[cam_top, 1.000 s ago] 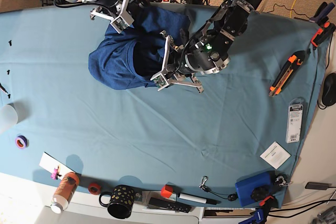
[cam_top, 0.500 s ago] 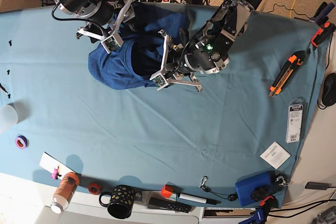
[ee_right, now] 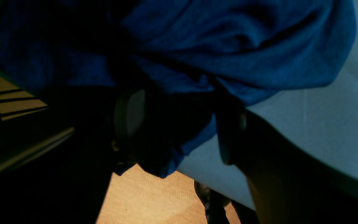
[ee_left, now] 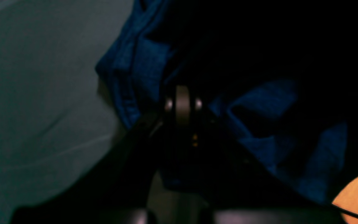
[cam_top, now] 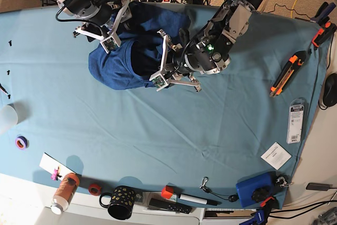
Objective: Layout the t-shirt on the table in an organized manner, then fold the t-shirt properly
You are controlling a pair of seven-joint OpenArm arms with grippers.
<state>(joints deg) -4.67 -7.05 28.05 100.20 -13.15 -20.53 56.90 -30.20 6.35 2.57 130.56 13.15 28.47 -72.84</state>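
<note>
The dark navy t-shirt (cam_top: 113, 61) lies bunched in a heap at the back middle of the teal-covered table (cam_top: 158, 130). My left gripper (cam_top: 160, 72) is at the heap's front right edge. In the left wrist view its jaws (ee_left: 182, 99) are closed together in the shirt's folds (ee_left: 135, 68), next to a hem. My right gripper (cam_top: 110, 38) is at the heap's back left. In the right wrist view it (ee_right: 179, 124) is open, with a hanging fold of the shirt (ee_right: 244, 46) between its fingers (ee_right: 129, 115), over the table's edge (ee_right: 322, 118).
An orange utility knife (cam_top: 287, 72) and a packaged item (cam_top: 296, 122) lie at the right. A white card (cam_top: 275, 155), blue box (cam_top: 255, 189), marker (cam_top: 192, 198), black mug (cam_top: 121, 202), orange bottle (cam_top: 64, 191) and purple tape roll (cam_top: 21, 142) line the front and left edges.
My right gripper has moved left and slightly forward along the heap's back left. My left gripper has stayed almost in place. The shirt's shape has barely changed.
</note>
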